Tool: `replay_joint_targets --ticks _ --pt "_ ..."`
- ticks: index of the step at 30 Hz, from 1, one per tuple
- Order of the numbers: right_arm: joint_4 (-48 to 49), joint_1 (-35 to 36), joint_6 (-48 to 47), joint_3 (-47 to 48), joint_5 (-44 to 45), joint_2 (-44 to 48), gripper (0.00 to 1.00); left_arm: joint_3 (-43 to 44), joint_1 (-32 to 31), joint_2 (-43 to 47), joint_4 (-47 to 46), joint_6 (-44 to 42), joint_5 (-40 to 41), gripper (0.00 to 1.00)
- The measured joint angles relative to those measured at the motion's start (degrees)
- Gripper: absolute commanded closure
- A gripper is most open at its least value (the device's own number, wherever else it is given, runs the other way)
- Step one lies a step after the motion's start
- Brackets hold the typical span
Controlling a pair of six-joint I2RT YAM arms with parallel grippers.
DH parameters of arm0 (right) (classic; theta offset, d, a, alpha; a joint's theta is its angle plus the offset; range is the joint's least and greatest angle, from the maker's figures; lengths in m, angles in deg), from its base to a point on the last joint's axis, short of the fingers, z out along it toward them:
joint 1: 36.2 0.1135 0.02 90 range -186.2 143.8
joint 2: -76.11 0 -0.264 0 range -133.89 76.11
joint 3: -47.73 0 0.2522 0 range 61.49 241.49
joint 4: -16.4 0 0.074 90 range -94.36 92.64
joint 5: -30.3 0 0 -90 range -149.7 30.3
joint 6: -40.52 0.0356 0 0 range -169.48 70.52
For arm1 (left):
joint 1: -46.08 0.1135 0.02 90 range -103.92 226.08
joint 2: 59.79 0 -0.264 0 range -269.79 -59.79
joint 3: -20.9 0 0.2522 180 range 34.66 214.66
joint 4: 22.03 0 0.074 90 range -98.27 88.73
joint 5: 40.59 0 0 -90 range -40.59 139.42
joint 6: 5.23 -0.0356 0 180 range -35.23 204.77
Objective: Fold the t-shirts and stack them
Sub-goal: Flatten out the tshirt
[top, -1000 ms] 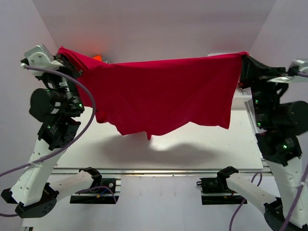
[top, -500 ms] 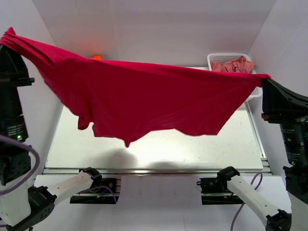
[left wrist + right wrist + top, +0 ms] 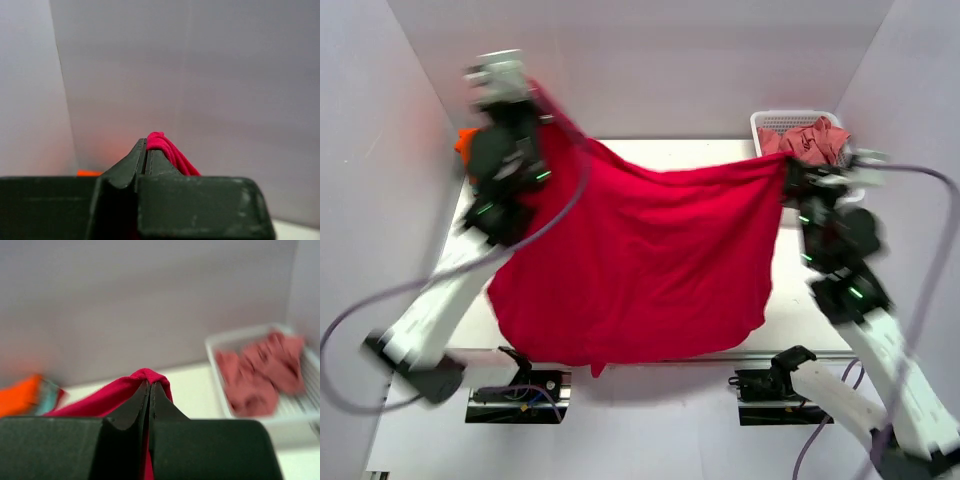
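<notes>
Plain deep crimson red cloth t-shirt: solid colour all over. Bright orange cloth t-shirt far left, also solid. Right wrist view shows a blurred teal cloth piece just beside it. Crumpled dusty salmon-pink cloth t-shirts are solid, lying in the white plastic mesh basket with grid-pattern walls. Left gripper and right gripper: matte black. Left arm and right arm: white links, black joints, green lights. Tabletop: off-white.
</notes>
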Motion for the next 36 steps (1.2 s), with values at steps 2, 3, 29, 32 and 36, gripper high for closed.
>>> replay_joint_targets --ticks 2,3,29,32,36 --pt "3.1 -0.3 0.9 -4.6 3.8 -6.0 1.0 -1.5 0.9 -8.5 -2.7 -0.7 3.4 1.0" --pt "4.1 -0.5 1.7 -5.9 5.3 -9.4 1.0 -2.5 1.4 -12.5 -3.7 -0.7 4.5 1.0" --pt "-5.0 -11.7 2.2 25.5 -9.6 -68.8 0.1 27.2 19.3 -66.8 20.2 19.7 -13.7 0.0" --pt "-4.9 -11.0 2.3 21.5 -12.4 -64.3 0.1 21.8 18.5 -60.9 22.1 22.2 -16.7 0.0" --pt "-4.7 -10.2 4.0 14.9 -14.9 -60.1 0.1 4.6 17.6 -47.6 21.3 26.8 -22.6 0.0"
